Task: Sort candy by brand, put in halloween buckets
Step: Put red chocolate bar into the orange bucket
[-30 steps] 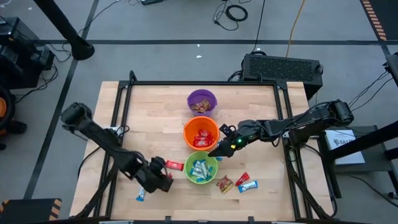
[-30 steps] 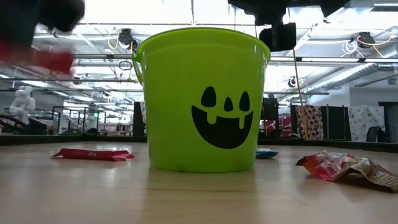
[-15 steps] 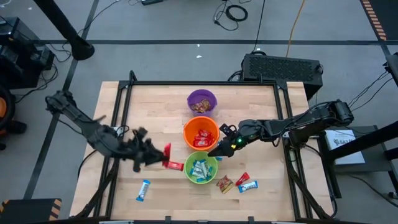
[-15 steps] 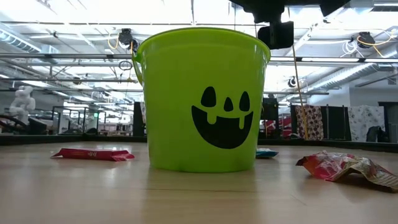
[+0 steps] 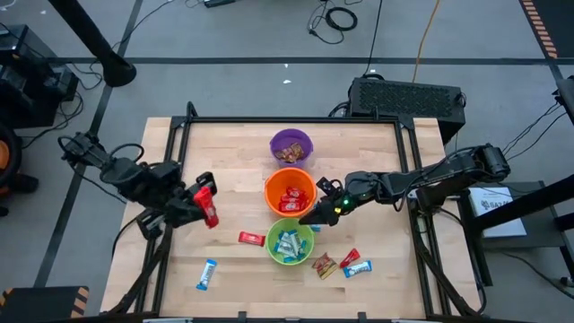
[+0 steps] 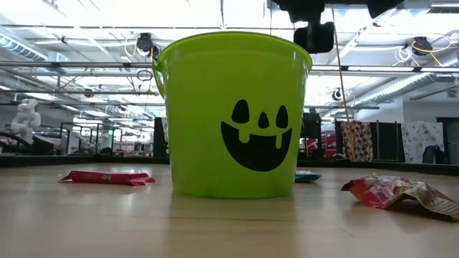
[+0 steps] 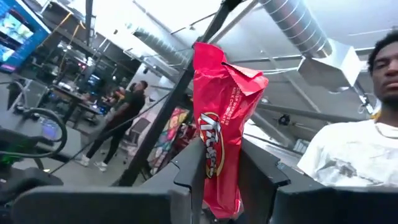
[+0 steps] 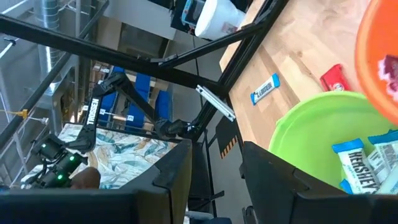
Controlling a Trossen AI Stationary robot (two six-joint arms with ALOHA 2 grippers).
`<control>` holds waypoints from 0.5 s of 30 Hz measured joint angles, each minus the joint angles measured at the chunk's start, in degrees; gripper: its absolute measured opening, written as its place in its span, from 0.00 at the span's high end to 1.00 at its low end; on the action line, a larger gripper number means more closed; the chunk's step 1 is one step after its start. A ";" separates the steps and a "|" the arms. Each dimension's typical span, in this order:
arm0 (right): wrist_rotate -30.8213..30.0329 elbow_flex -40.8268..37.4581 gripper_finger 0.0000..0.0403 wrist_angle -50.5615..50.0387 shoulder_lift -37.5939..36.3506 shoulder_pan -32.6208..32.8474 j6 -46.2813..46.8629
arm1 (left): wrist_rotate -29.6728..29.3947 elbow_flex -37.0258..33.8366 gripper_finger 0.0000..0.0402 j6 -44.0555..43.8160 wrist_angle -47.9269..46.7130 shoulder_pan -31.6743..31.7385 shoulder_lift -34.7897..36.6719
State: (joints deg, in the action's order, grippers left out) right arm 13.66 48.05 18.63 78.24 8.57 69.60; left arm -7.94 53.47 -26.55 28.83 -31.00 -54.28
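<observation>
Three buckets stand in a row down the table's middle: purple [image 5: 291, 145] farthest, orange [image 5: 290, 192], green [image 5: 289, 242] nearest, each holding candy. Loose candy lies flat on the table: a red bar [image 5: 252, 238], a blue-and-white bar [image 5: 207, 274], and a brown, a red and a blue-and-white one right of the green bucket [image 5: 341, 264]. My left gripper [image 5: 204, 199] is raised over the table's left part, shut on a red bar [image 7: 221, 130]. My right gripper [image 5: 314, 215] hangs open between the orange and green buckets' right rims, with nothing between its fingers [image 8: 180, 180]. My left gripper pinches the red bar's lower end [image 7: 217, 199] between its two fingers. The fingers slant upward, and the bar sticks out past their tips along their line. The bar is lifted clear of the table.
A black frame rail [image 5: 179, 161] borders the wooden table. A keyboard-like black box [image 5: 408, 97] sits behind the far right corner. A person in a white shirt [image 7: 354, 155] shows beyond the table in the left wrist view. Bare wood lies at the far left and far right.
My left gripper has risen from low near the table's front edge, gone toward the far and left edges, and tipped its fingers upward while rolling. It carried the red bar up with it. My right gripper has kept still.
</observation>
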 joint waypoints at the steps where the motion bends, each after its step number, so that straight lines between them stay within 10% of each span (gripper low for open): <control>1: -0.01 0.00 0.67 0.01 0.00 -0.23 -0.02 | 0.00 0.00 0.79 0.02 -0.05 0.49 -0.04; 8: 0.06 0.00 0.67 0.00 0.00 -1.61 -0.04 | -4.89 0.00 0.79 0.02 -0.04 3.13 -0.02; 15: 0.21 0.00 0.67 -0.01 0.00 -2.28 -0.04 | -30.47 0.00 0.79 -8.76 -1.50 5.65 0.00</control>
State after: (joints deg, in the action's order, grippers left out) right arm 13.87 48.05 18.61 78.24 6.29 69.57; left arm -38.42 53.47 -35.31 27.33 -25.35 -54.28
